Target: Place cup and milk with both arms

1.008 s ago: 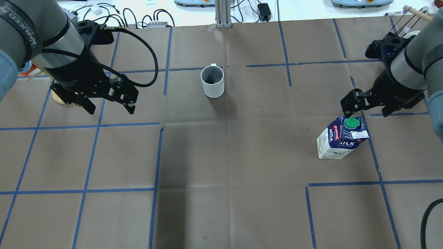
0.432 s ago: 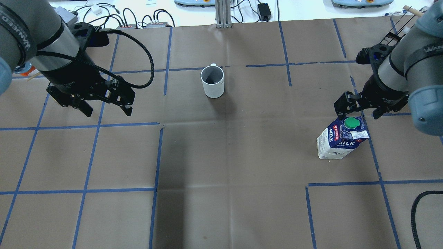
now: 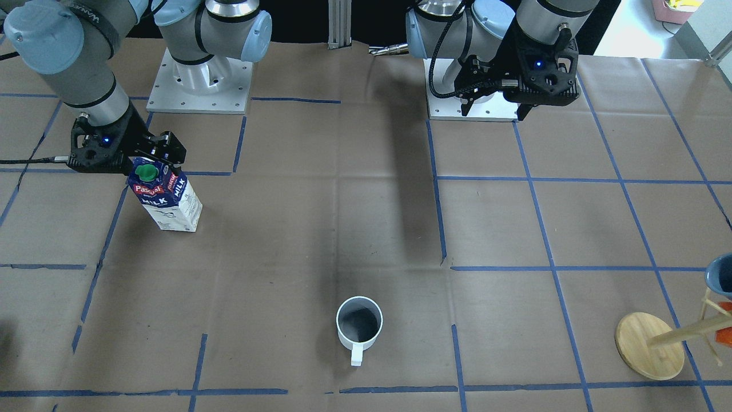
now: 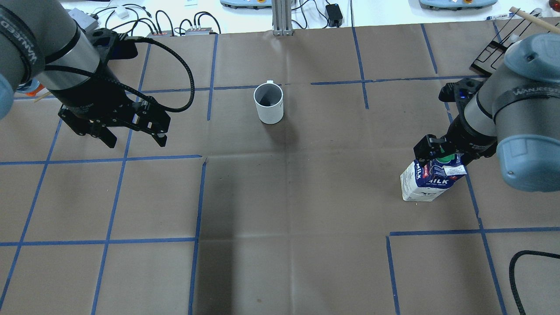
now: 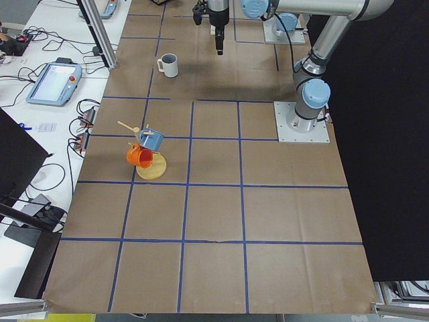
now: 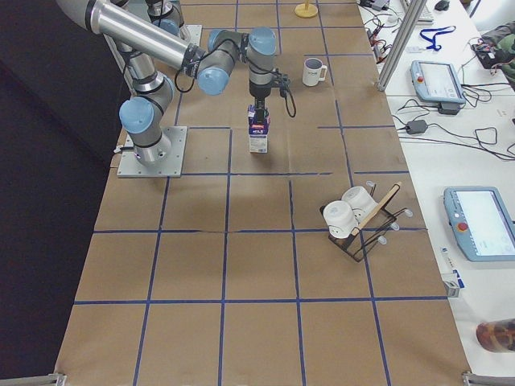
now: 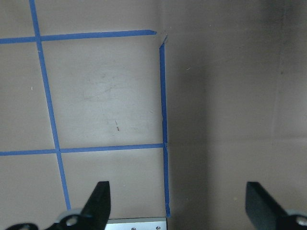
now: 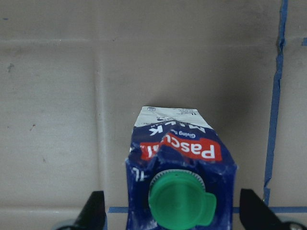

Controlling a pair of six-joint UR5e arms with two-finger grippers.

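The milk stands upright at the table's right side, green cap up; it also shows in the front view and the right wrist view. My right gripper is open and low over the carton's top, one finger on each side of it with gaps. The white cup stands upright at the far centre, handle pointing away from me; it also shows in the front view. My left gripper is open and empty, hovering left of the cup, well apart from it.
A wooden mug tree with an orange and a blue mug stands at the far left. A black rack with white cups sits at the far right. Cables and pendants lie beyond the table's far edge.
My right gripper has moved down to straddle the carton's top. My left gripper has not moved and stays open.
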